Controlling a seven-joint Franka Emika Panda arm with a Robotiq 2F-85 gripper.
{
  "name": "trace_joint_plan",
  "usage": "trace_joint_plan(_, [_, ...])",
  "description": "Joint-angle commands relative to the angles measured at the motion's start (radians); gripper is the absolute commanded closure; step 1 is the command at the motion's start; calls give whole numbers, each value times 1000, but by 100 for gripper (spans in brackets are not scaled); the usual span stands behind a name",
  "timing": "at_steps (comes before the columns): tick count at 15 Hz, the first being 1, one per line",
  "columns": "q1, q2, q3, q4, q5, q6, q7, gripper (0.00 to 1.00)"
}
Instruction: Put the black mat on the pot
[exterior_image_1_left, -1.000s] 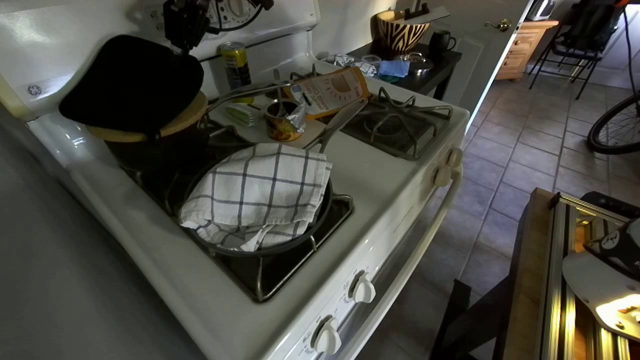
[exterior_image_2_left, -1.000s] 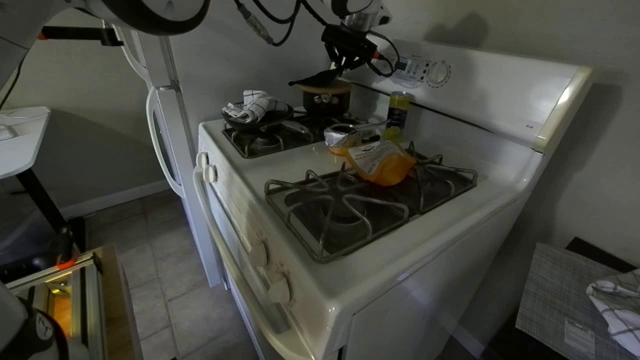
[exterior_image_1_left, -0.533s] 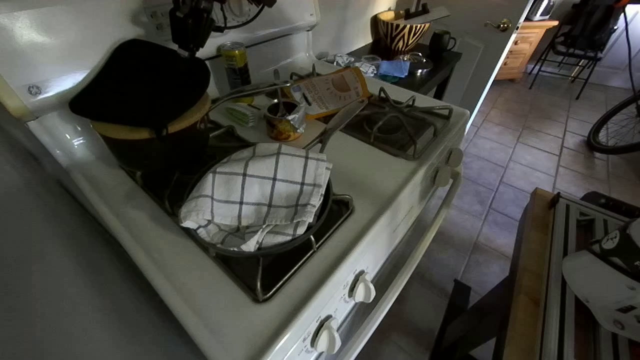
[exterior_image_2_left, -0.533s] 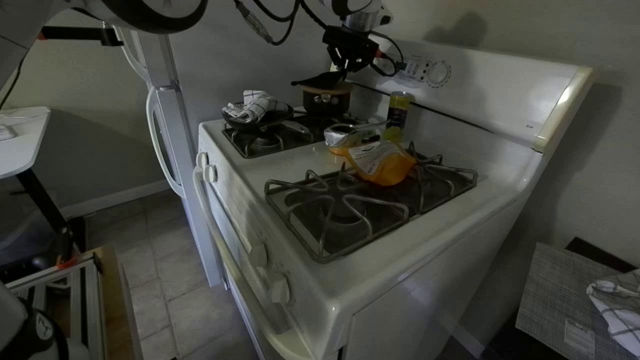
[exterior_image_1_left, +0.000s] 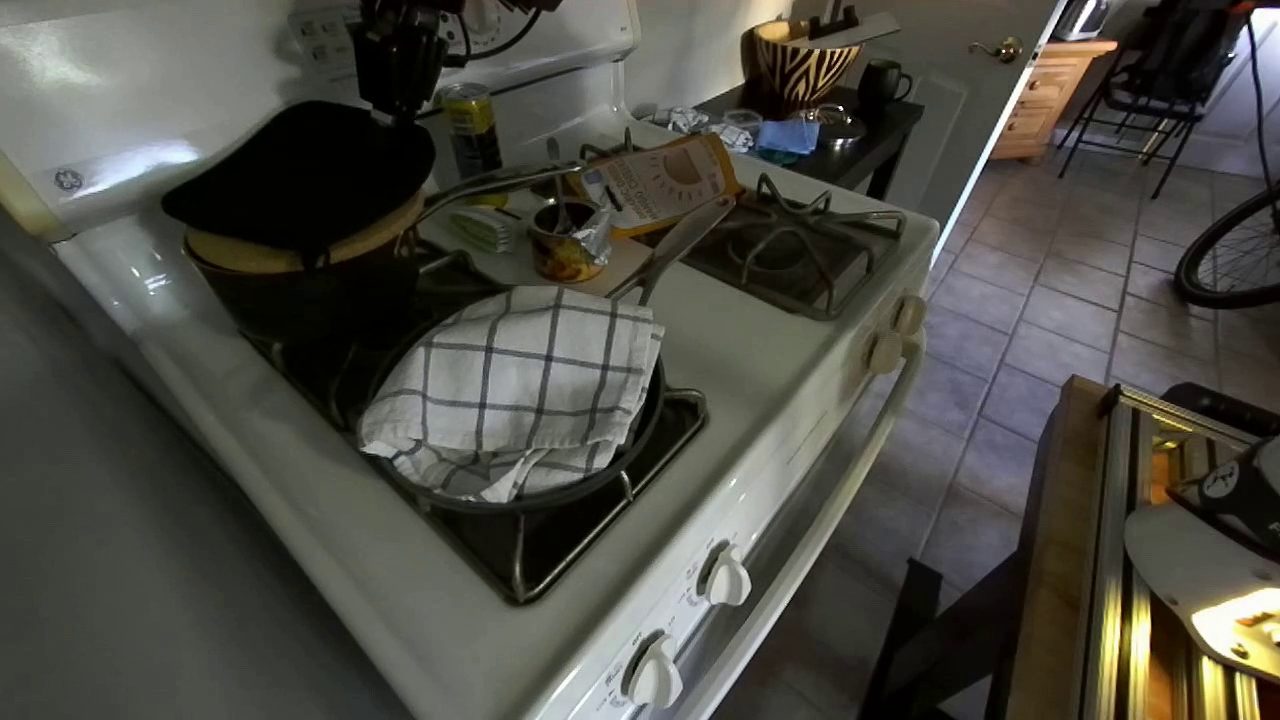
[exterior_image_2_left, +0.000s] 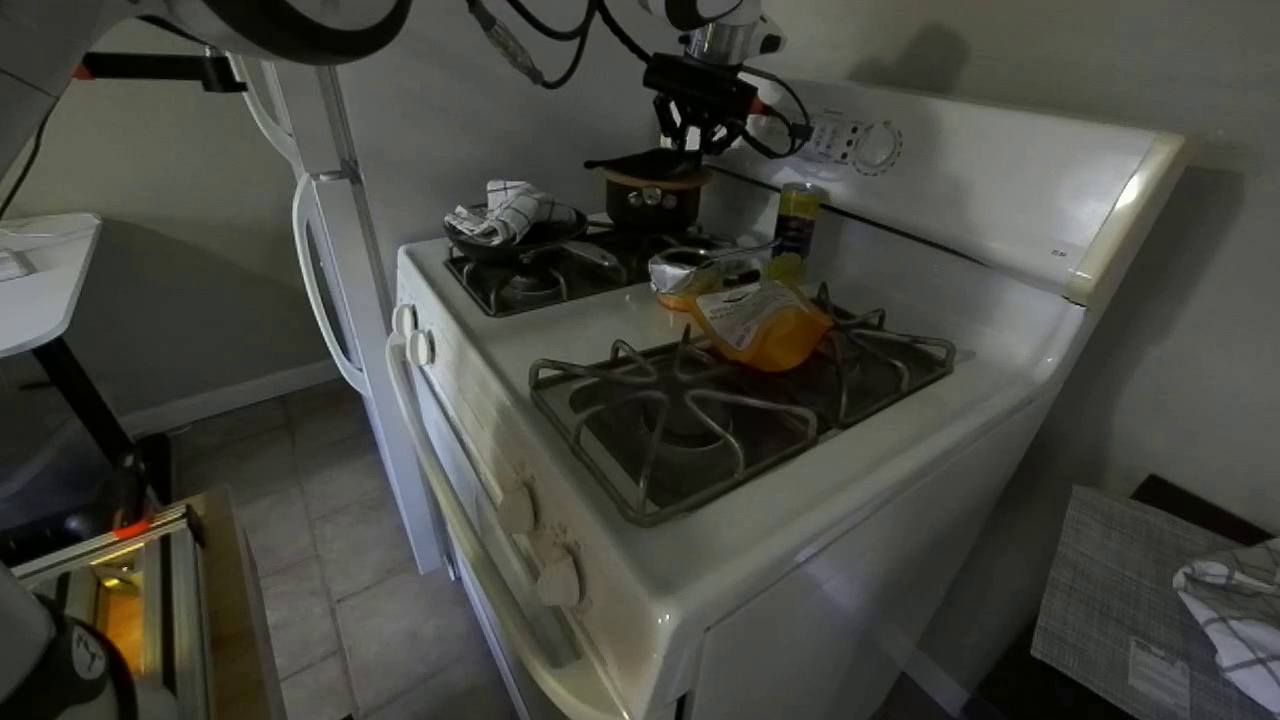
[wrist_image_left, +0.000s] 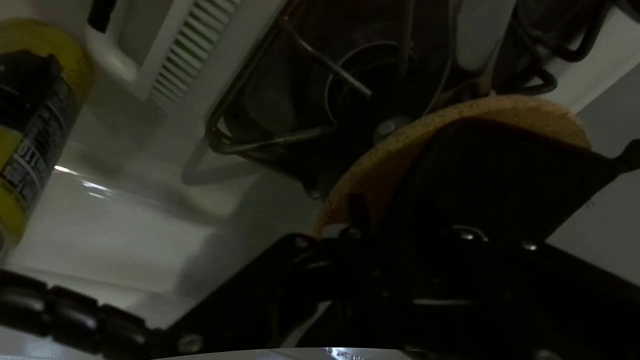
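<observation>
Dim light falls on the white stovetop (exterior_image_1_left: 740, 350). Across the pot (exterior_image_2_left: 653, 213) lies the black mat (exterior_image_1_left: 300, 175), off-centre, some tan top showing. I judge it nearly placed, with backing away left. My gripper (exterior_image_1_left: 396, 118) points down at the mat's edge; too dark to tell whether pinching or parted.
</observation>
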Motion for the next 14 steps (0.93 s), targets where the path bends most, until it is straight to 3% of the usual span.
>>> trace_joint_plan(1, [13, 19, -14, 46, -29, -88, 48, 38])
trace_joint_plan(6, [35, -4, -44, 70, -82, -147, 85, 1])
trace_joint_plan(10, [67, -56, -102, 94, -184, -171, 146, 0])
trace_joint_plan(14, [19, -159, -51, 39, -114, -426, 39, 1])
